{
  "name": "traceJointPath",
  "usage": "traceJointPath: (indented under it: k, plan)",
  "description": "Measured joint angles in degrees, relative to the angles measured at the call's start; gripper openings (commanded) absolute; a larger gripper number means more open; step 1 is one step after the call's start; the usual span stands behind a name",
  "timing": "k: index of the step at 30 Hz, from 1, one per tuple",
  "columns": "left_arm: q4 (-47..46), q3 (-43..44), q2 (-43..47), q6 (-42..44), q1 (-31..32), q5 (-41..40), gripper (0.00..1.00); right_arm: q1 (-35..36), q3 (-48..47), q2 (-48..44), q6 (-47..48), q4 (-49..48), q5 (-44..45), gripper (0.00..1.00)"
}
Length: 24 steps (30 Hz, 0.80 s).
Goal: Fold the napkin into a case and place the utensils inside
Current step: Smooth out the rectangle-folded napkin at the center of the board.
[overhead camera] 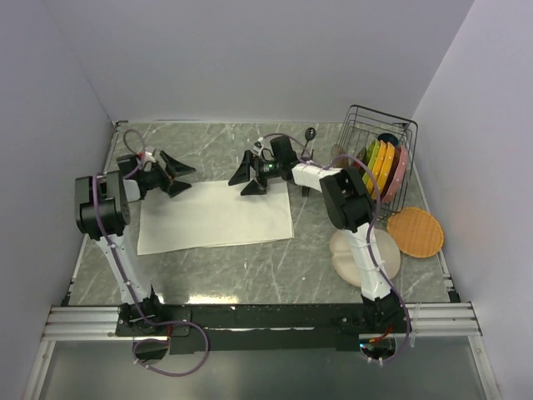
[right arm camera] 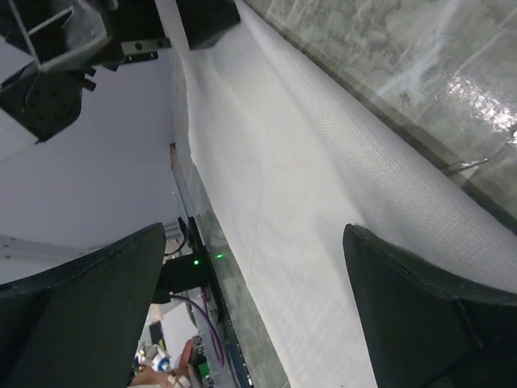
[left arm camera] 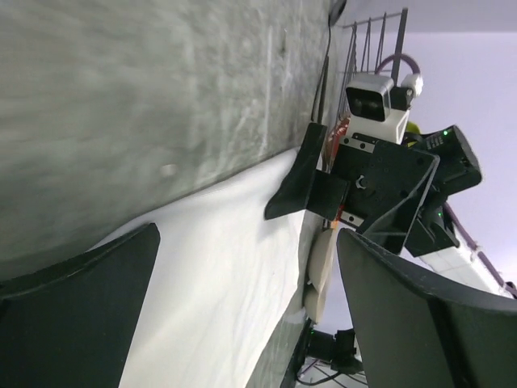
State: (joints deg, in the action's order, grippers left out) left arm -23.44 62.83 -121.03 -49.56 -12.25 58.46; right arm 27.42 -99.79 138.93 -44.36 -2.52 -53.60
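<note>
From the top camera, the napkin lies flat as a broad cream-white rectangle on the grey, veined, marble-patterned table. It is folded over in two layers, into a wide strip. The left gripper hangs at the cloth's far left corner with its dark wedge-shaped jaws spread apart and nothing in them. The right gripper sits over the far edge near the right corner, also spread and holding nothing. A dark spoon lies near the table's far edge, beside a black wire rack that holds upright colourful plates. A round orange disc with a waffle texture lies on the right, next to a beige plate partly covered by the right arm.

In the left wrist view, the left gripper frames the soft matte cloth, which meets the mottled grey table along a slightly raised edge. The right gripper stands opposite with one black finger just above that edge.

In the right wrist view, the right gripper is parted wide over the napkin, whose fine woven grain and gentle ripples show. The glossy table runs along one side, and the left gripper is at the far end.
</note>
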Motion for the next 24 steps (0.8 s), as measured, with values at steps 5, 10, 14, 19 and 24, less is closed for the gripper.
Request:
traceJointPath:
  k: [5,10,14,19,24]
  plan:
    - [11.9,3.8,0.0,10.6,-8.2,3.0,0.99,-0.3,1.2,0.0,-1.1,-2.3,-1.0,1.0]
    - [24.6,8.3,-0.2,21.8,-14.6,4.0,0.99,-0.2,2.6,0.0,-2.4,-5.1,-1.6,1.0]
    - [32.4,11.9,-0.8,28.9,-17.4,3.8,0.99,-0.1,2.7,-0.1,-2.5,-5.5,-1.7,1.0]
    - [38.7,13.2,0.7,36.9,-17.3,3.1,0.99,0.4,1.3,-0.1,-2.6,-4.0,-1.3,1.0]
    - [37.6,9.0,10.9,37.1,-12.4,1.7,0.99,2.5,-0.4,-0.1,-7.3,-4.8,0.5,1.0]
